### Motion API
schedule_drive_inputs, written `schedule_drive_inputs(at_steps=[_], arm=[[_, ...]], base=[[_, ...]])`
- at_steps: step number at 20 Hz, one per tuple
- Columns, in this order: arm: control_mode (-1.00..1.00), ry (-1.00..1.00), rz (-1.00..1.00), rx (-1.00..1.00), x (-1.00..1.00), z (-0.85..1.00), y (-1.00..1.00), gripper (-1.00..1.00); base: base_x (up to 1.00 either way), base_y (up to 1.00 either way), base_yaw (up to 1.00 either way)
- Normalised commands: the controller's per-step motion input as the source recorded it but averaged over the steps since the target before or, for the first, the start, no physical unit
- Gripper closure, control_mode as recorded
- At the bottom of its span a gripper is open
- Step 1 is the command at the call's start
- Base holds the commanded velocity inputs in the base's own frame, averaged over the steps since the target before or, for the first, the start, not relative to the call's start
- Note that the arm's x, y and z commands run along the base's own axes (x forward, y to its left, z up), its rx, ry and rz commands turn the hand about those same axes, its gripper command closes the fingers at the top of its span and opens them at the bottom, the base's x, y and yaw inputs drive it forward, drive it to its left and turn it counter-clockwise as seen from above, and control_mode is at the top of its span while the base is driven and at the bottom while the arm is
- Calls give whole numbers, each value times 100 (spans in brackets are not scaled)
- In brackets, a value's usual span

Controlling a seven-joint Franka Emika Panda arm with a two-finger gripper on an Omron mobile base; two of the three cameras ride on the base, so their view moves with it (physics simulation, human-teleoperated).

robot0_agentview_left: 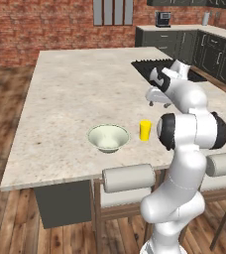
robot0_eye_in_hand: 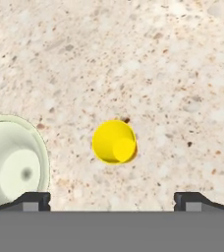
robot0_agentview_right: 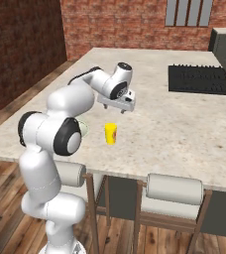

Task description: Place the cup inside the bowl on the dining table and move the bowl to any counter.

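Two padded stools (robot0_agentview_left: 128, 178) sit tucked under the table's near edge, closest to my base cameras. Past them, my gripper (robot0_eye_in_hand: 112, 199) hangs above the table (robot0_agentview_left: 65, 94) with its tips spread as wide as they go and nothing between them. Its fingers (robot0_eye_in_hand: 33, 199) point straight down, so my hand camera looks right into the mouth of the cup (robot0_eye_in_hand: 114, 141).

That cup stands upright on the stone, just beside the bowl (robot0_eye_in_hand: 13, 165) and apart from it. Both sit near the table's front edge, within easy reach, which I judge is why I'm parked here. I'm not yet lined up over the cup for a top-down grab; it lies ahead of my tips, so I must shift over it before a straight descent and a close should take it. Nothing of the task is done yet: the cup is not in the bowl, and the bowl has not gone anywhere.

My work surface is pale speckled stone, with a black cooktop (robot0_agentview_right: 201, 79) set into its far side. Red brick walls (robot0_agentview_left: 40, 25) and a wood floor surround it. A counter (robot0_agentview_left: 184, 27) over dark cabinets stands well apart in the far corner, where I judge the bowl could go.
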Motion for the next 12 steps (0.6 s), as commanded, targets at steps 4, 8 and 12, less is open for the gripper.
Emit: schedule_drive_inputs(at_steps=[4, 8, 12], arm=[[-100, 0, 0, 0, 22, -4, -11, -100], [-100, 0, 0, 0, 20, -1, -9, -100], [-100, 0, 0, 0, 0, 0, 0, -100]], base=[[0, 0, 0], [0, 0, 0], [0, 0, 0]])
